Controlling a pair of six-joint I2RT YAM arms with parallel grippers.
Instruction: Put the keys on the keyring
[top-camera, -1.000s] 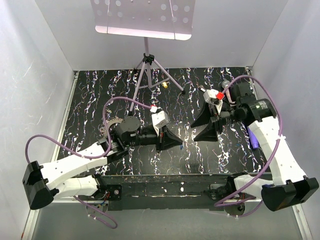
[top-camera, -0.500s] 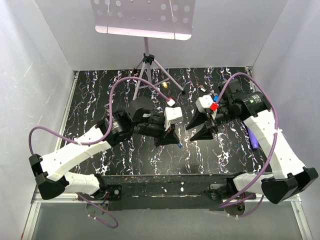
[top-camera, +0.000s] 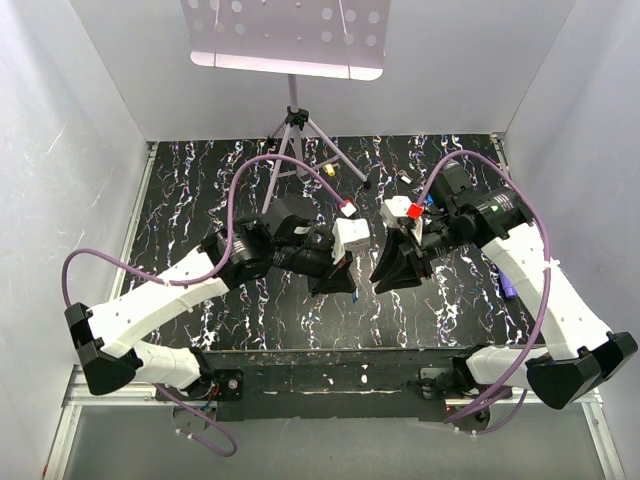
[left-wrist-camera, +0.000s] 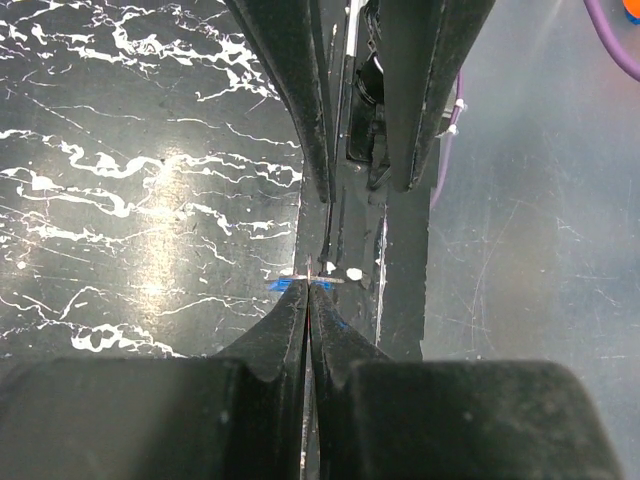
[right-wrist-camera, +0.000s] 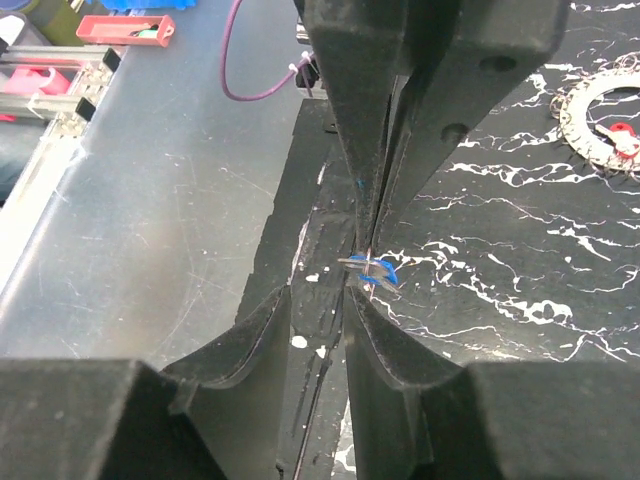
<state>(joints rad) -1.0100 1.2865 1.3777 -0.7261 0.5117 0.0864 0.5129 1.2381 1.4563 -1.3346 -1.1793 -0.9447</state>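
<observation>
Both arms still meet over the middle of the table (top-camera: 180, 200), toward its near edge, and the right jaws have narrowed. The left gripper (left-wrist-camera: 308, 288) pinches a blue-headed key (right-wrist-camera: 374, 270). The right gripper (right-wrist-camera: 318, 300) stands parted and empty, the key just off its fingertip. The keyring (right-wrist-camera: 572, 120) lies well apart.

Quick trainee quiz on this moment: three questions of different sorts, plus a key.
1. True or false: the left gripper is shut on a blue key.
2. The right gripper has its jaws: A open, B shut on the key, C out of view.
3. What colour is the key lying at the keyring?
Key: 1 true; 2 A; 3 red key.
</observation>
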